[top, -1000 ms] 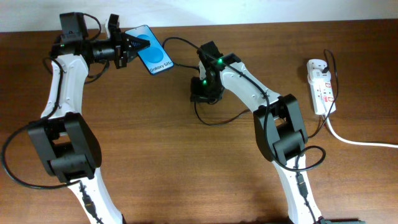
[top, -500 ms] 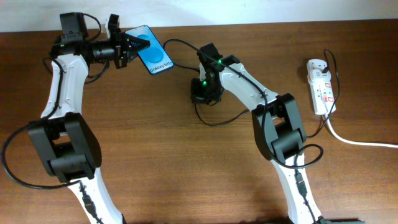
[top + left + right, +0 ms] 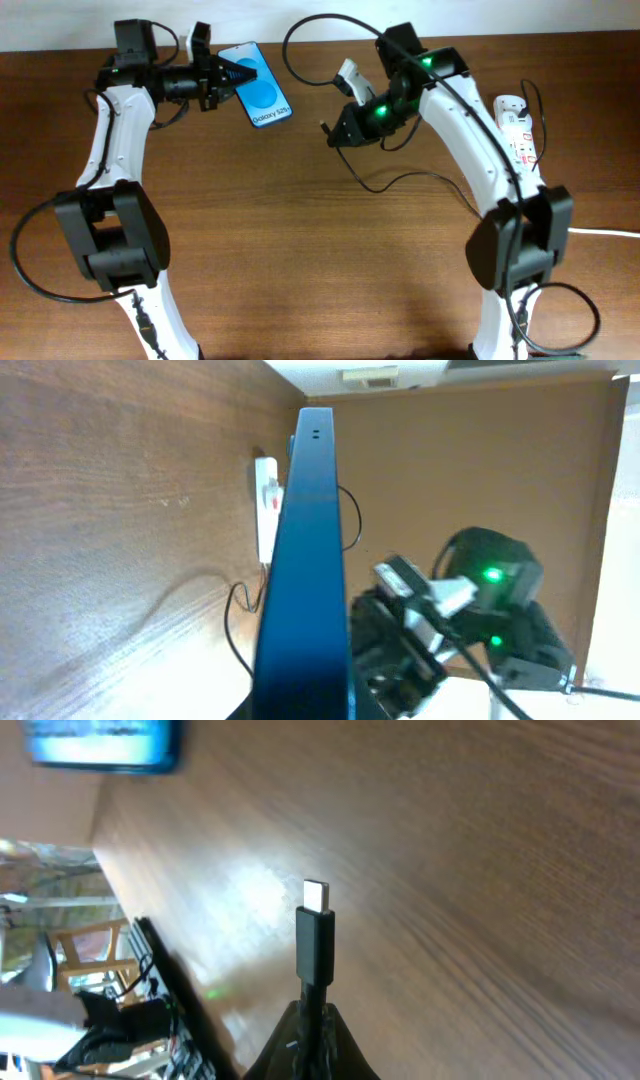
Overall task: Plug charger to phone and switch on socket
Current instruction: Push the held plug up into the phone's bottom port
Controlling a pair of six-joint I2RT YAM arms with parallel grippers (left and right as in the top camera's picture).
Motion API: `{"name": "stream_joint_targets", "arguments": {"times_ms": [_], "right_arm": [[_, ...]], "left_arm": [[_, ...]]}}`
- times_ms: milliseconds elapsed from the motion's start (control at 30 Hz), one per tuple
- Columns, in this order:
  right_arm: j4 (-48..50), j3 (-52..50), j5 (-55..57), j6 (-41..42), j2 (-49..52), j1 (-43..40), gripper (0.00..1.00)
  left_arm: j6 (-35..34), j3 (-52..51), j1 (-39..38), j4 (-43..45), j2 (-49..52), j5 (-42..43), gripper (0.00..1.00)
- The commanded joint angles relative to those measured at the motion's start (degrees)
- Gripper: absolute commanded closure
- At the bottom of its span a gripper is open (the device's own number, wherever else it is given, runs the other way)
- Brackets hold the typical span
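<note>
Right wrist and overhead show charger [image 3: 313, 935] tip pinched in right pincer [image 3: 308, 1022]; left pincer [image 3: 232, 73] apparently grips phone [image 3: 266, 90].

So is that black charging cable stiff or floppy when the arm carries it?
Probably floppy: the charger trails in loose curves behind the right gripper. Its short plug looks rigid, standing straight out of the grip. Likely light, being thin.

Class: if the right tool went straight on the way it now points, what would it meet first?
Probably bare table, not the phone: in the right wrist view the right tool and its charger plug aim at wood, with the phone off to the side. Depth is unclear.
</note>
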Motion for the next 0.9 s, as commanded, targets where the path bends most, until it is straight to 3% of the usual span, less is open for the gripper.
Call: {"name": "stream_joint_targets", "arguments": {"times_ms": [0, 100, 233, 300, 500, 867], "right_arm": [[-0.9, -1.6, 1.0, -1.8, -6.0, 0.3, 0.96], [2.0, -8.8, 1.5, 0.8, -11.3, 0.2, 0.96], [25.1, -32.6, 1.1, 13.8, -24.3, 0.5, 0.96], [34.0, -38.3, 0.0, 20.6, -26.1, 1.4, 0.96], [44.5, -39.2, -4.0, 28.3, -25.7, 5.7, 0.96], [47.5, -42.5, -4.1, 34.7, -25.1, 8.3, 0.96]], "left_arm": [[2.1, -0.1, 0.2, -0.7, -1.0, 3.0, 1.00], [3.8, -0.1, 0.2, -1.7, -1.0, 3.0, 1.00], [6.5, -0.1, -0.9, -4.5, -1.0, 2.9, 1.00], [6.5, -0.1, -2.4, -4.5, -1.0, 2.9, 1.00], [6.4, -0.1, -6.1, -2.8, -0.9, 1.5, 1.00], [6.4, -0.1, -6.1, -2.3, -0.9, 1.5, 1.00]]}}
